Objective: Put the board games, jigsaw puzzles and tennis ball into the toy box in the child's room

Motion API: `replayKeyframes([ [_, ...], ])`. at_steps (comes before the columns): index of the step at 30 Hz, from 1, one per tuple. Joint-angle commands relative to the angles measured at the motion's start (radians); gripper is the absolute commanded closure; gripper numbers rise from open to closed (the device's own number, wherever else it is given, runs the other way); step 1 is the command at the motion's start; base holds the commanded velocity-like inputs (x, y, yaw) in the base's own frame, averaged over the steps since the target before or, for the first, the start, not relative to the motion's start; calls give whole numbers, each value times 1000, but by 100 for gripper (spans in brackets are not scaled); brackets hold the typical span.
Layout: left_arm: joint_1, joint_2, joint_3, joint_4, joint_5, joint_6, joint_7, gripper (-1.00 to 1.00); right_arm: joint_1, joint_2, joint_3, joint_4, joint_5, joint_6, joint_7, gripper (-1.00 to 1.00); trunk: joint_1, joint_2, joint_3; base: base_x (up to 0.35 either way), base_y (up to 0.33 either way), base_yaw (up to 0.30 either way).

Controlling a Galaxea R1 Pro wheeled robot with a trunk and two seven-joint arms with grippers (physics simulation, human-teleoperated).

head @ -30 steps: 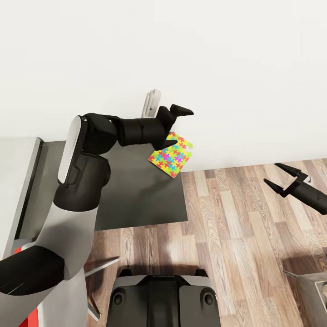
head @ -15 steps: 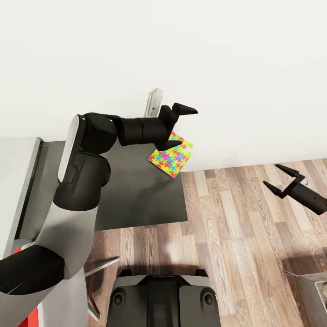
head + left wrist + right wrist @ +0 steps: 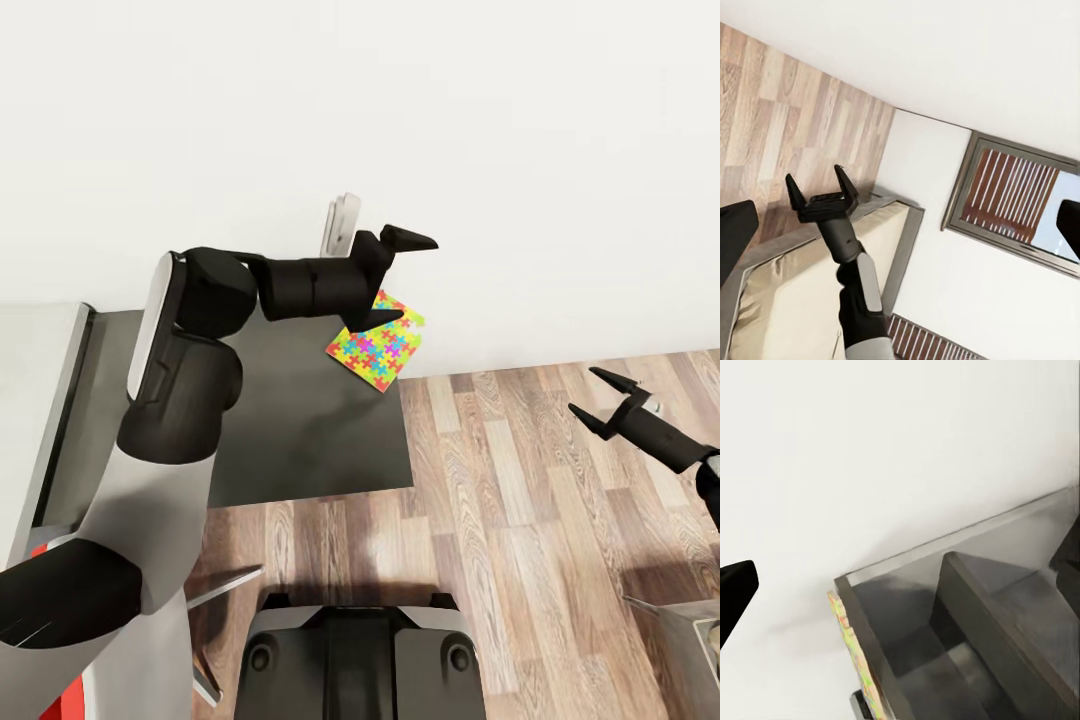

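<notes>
A thin, stiff, light puzzle (image 3: 377, 342) is seen overhanging a dark cabinet (image 3: 300, 420); its free edge could be pinched. Both the left gripper (image 3: 392, 278) and right gripper (image 3: 598, 398) are spread, empty.

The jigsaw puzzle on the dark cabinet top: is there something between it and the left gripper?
Nothing visible. In the head view the open left gripper hovers just above the jigsaw puzzle, which lies alone at the corner of the dark cabinet top.
</notes>
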Motion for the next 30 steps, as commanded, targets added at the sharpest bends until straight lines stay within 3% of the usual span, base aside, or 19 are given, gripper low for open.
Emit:
replayKeyframes([
  [1,-2,-1,1,0,5,5,8,-100,-4,5,-4,7,4,-4,-16,-100,1,-2,-1,0,0,0],
  [10,-8,0,2,0,8,5,27,-100,-26,25,-4,27,4,-48,-81,-100,1,-2,-1,0,0,67],
  [30,-12,1,5,0,10,5,38,-100,-35,34,-3,30,3,-62,-103,-100,1,-2,-1,0,0,201],
])
